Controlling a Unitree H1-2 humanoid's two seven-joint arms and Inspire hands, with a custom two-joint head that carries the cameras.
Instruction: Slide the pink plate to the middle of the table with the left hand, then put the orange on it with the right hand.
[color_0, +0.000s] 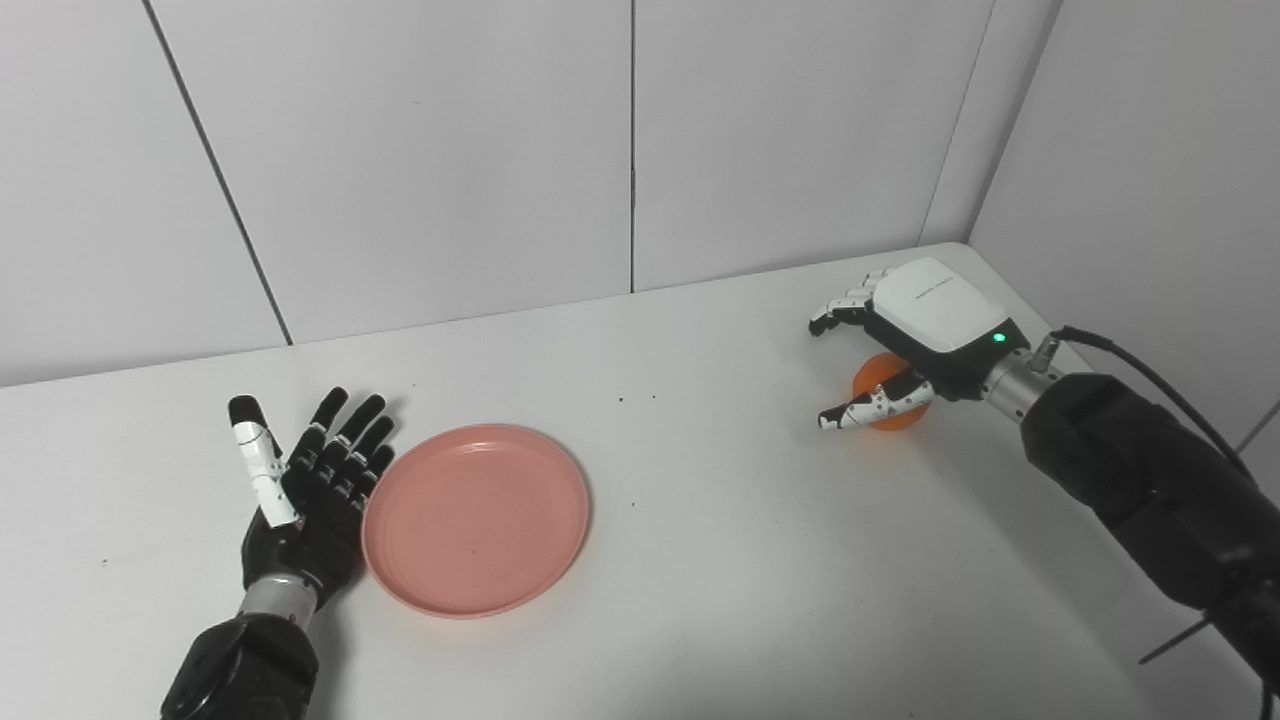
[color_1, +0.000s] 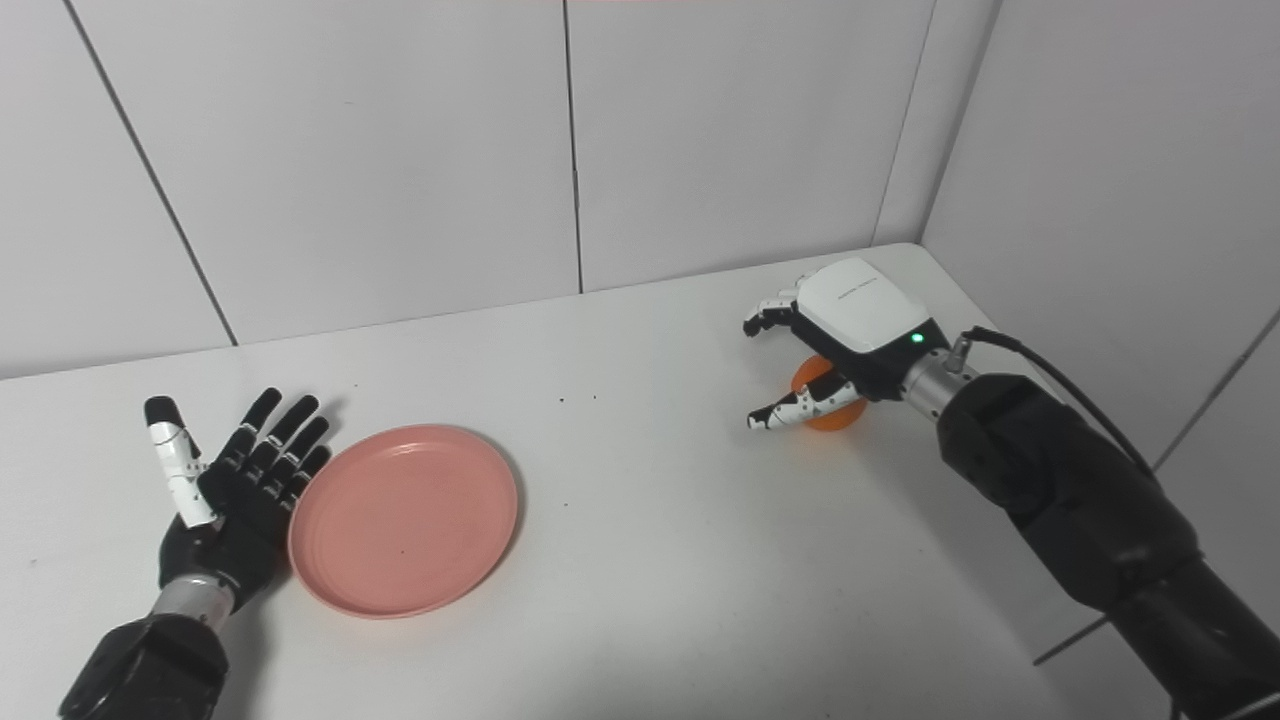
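At the left of the white table (color_0: 700, 560), the robot's left hand (color_0: 305, 490) lies flat, fingers spread and holding nothing, its edge against the rim of the pink plate (color_0: 476, 518), apparently set to push the plate sideways. The plate sits left of the table's centre, so the slide looks unfinished. Far to the right, near the corner of the panelled wall (color_0: 450, 150), the right hand (color_0: 905, 340) arches over the orange (color_0: 880, 385), fingers and thumb curved around it but not visibly clamped, seemingly poised to grasp; the fruit appears to rest on the tabletop. The count: one plate, one orange, two hands.
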